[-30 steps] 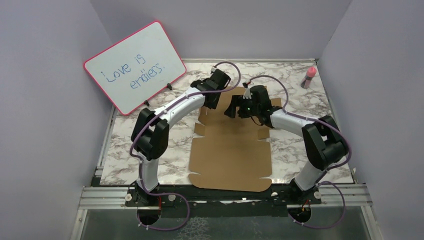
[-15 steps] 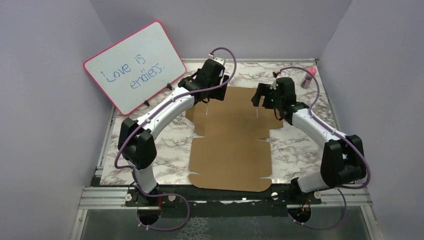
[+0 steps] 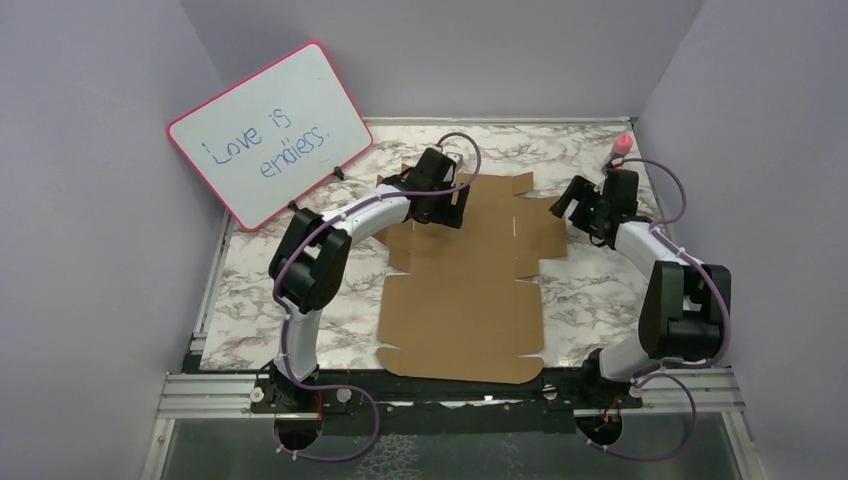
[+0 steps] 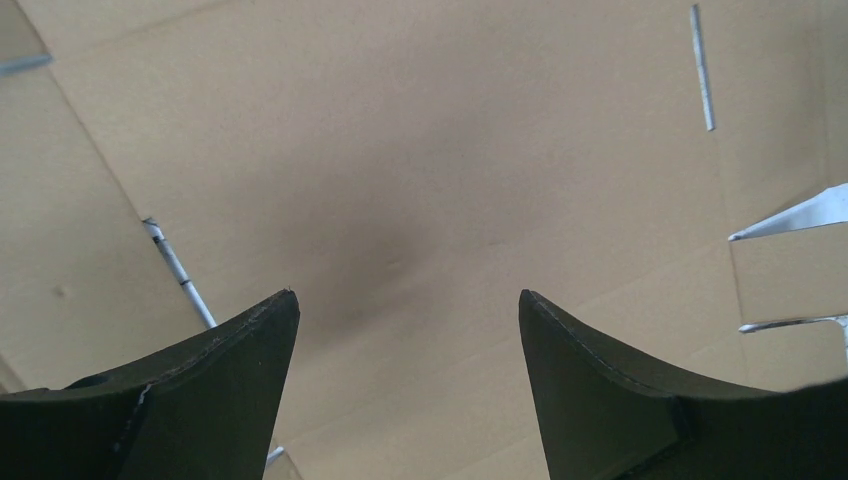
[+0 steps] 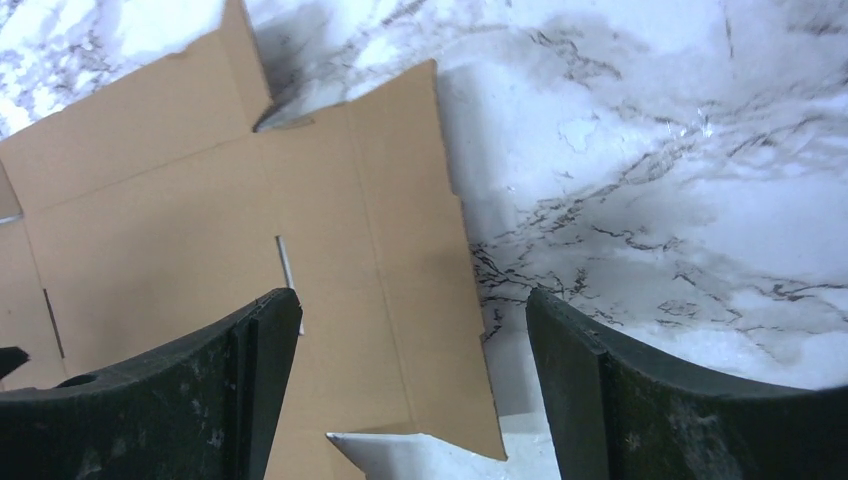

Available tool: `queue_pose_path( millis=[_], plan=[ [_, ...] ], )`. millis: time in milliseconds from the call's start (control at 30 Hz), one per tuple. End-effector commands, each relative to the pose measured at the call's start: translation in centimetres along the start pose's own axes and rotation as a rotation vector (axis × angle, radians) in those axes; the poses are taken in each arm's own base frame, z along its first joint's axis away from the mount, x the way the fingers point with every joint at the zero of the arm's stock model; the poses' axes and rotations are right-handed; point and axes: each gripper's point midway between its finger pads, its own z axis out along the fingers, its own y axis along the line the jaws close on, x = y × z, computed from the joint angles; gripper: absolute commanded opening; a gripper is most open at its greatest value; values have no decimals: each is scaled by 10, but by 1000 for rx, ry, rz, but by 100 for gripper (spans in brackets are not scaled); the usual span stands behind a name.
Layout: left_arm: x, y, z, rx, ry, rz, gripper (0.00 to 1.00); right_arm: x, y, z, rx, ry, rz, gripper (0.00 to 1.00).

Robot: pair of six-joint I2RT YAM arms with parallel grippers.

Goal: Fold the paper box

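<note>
Top external: 1 flat paper box (image 3: 460, 300), left gripper (image 3: 447, 213) and right gripper (image 3: 566, 208) both spread, empty.

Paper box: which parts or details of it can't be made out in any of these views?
- Top view: the box's far-left flap area, hidden under the left gripper.
- Left wrist: only a cardboard patch shows. The frame edges cut off the rest, and contact with the fingers is unclear.
- Right wrist: a large part with several flaps shows. The frame and the right gripper's fingers hide the rest.
</note>
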Motion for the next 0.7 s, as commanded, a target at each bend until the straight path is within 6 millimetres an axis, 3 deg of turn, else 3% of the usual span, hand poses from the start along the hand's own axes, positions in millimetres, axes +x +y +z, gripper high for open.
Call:
queue_pose_path(
  millis=[0,133,300,567,667],
  plan=[
    [4,-3,14,94,7,-52,82,22,-10,14,-40,73,73,87],
    [13,0,20,94,33,-50,82,41,-16,24,-35,124,77,78],
    [22,2,28,98,61,-63,82,49,-15,31,-72,142,66,54],
    [38,9,40,88,102,-87,82,41,-5,22,-121,132,15,9],
    [43,11,43,82,117,-92,82,35,-2,17,-123,114,0,1]
  ],
)
